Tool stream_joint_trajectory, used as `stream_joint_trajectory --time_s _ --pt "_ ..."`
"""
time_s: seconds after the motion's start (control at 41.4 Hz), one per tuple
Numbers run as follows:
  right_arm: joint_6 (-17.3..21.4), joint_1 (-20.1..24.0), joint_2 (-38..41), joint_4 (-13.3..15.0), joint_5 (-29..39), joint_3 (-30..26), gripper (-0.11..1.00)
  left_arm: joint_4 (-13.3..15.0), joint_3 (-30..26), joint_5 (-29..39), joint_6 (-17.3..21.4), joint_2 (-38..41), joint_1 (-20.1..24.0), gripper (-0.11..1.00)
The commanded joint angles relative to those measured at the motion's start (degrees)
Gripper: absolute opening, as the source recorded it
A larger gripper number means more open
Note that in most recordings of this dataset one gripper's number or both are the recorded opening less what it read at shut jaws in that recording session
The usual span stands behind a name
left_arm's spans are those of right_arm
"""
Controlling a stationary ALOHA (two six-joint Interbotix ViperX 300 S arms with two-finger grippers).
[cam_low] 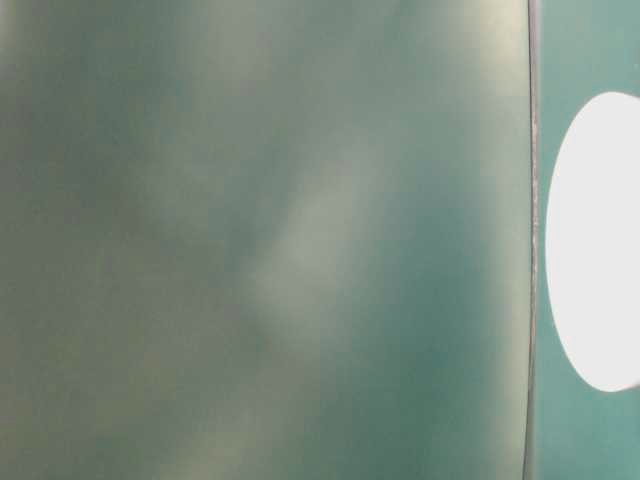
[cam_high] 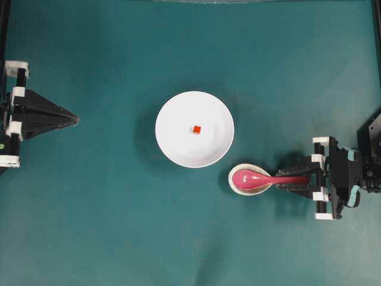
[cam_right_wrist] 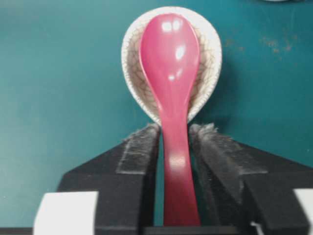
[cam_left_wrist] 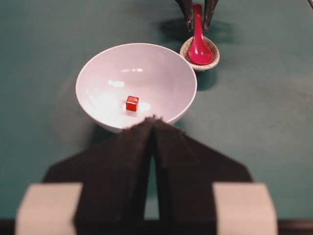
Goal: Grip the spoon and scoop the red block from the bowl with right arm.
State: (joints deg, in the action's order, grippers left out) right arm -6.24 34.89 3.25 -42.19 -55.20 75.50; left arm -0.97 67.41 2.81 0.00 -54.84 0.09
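On the teal table point(cam_high: 89, 226), the white bowl point(cam_high: 172, 149) is sitting mid-table with the red block point(cam_high: 196, 129) near its centre. Just beside it, the spoon point(cam_high: 262, 178) is resting with its scoop in a small speckled dish point(cam_high: 233, 180), handle pointing toward the right gripper point(cam_right_wrist: 174, 134), long axis lying left to right overhead. The right jaws are flanking the handle, narrow gaps showing, not yet pinching. Closing squarely on the handle should be avoiding twist. The left gripper point(cam_left_wrist: 153, 122) is sitting pressed together.

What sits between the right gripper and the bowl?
The small speckled dish cradling the spoon; overhead, it lies between the right gripper and the bowl.
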Motion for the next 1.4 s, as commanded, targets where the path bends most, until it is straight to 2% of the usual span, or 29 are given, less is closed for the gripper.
stream_joint_trajectory --time_s 0.0,0.145,0.41,0.652,0.797,0.966,1.111,1.255,1.376 --pt "-0.1 0.3 -0.4 0.1 -0.4 -0.5 0.34 -0.2 -0.7 -0.2 -0.1 0.5 0.0 0.01" --pt "-0.1 0.3 -0.4 0.1 -0.3 -0.5 0.24 -0.2 -0.7 -0.2 -0.1 0.5 0.0 0.01" --pt "-0.1 0.3 -1.2 0.1 -0.3 -0.5 0.24 -0.2 -0.7 0.3 -0.2 0.5 0.0 0.01" --pt "-0.7 -1.9 -8.5 0.1 2.3 -0.3 0.24 -0.2 -0.7 0.4 -0.2 0.5 -0.1 0.01" --pt "-3.8 -5.0 -15.0 0.1 8.1 -1.1 0.24 -0.2 -0.8 0.4 -0.2 0.5 0.0 0.01" --pt "-10.7 -9.7 -22.7 0.2 16.8 -3.5 0.24 -0.2 -0.9 0.4 -0.3 0.5 0.0 0.01" --pt "-16.4 -15.7 -28.5 0.1 26.4 -7.1 0.24 -0.2 -0.9 0.5 -0.3 0.5 -0.1 0.01" --pt "-19.3 -21.9 -32.1 0.1 35.5 -10.9 0.24 -0.1 -1.1 0.5 -0.4 0.4 0.0 0.01" --pt "-19.8 -26.7 -33.8 0.3 42.0 -13.9 0.24 -0.2 -1.0 0.6 -0.2 0.4 0.0 0.01"
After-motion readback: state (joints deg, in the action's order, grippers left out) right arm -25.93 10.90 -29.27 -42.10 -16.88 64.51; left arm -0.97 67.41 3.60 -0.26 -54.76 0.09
